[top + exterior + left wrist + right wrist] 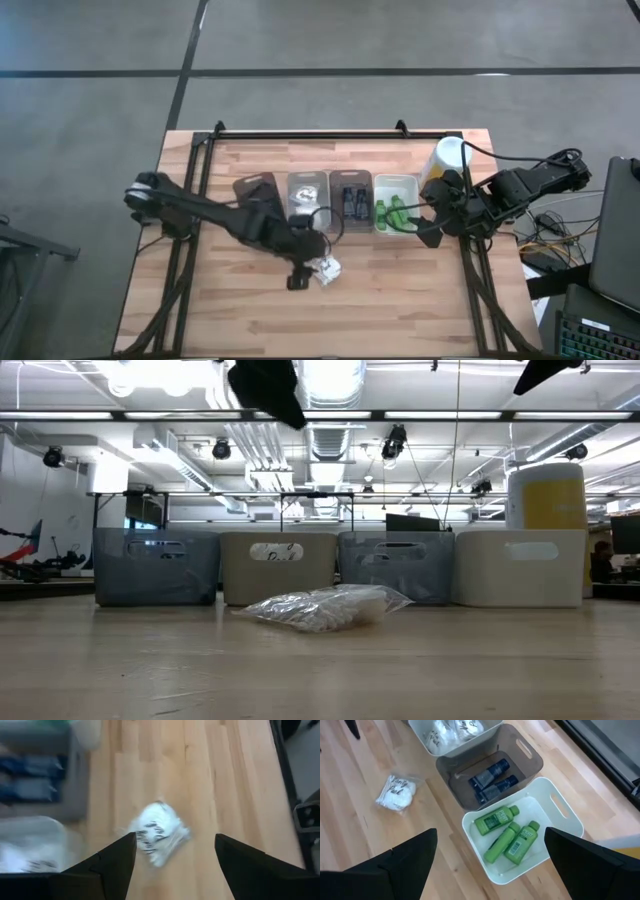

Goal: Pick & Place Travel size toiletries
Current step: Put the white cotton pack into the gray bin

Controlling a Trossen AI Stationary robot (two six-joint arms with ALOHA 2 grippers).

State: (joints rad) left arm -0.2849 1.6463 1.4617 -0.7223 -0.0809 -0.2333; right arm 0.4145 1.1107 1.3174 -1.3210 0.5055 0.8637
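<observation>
While the white crinkly wrapped bundle (327, 269) lies loose on the bare wood of the desk (250, 310), in front of the row of four trays and touching none of them, the left gripper (308, 272) hangs just above it with its jaws partly open, holding nothing. From table height that gripper shows only as a dark shape cut off at the top edge, and the bundle (325, 607) hides the lower front of the middle trays. The right gripper (428, 230) waits beside the white tray (397, 232), jaws wide apart and empty. Three bright green bottles (506, 834) lie in that tray; next to it the grey tray (490, 767) holds dark blue pieces (491, 780), too dim to name exactly. More white bundles (451, 730) fill the following tray, which the right wrist picture cuts off. What the leftmost dark tray (256, 190) holds I cannot make out. A yellow bottle (546, 494) stands behind the white tray, its lower half hidden.
</observation>
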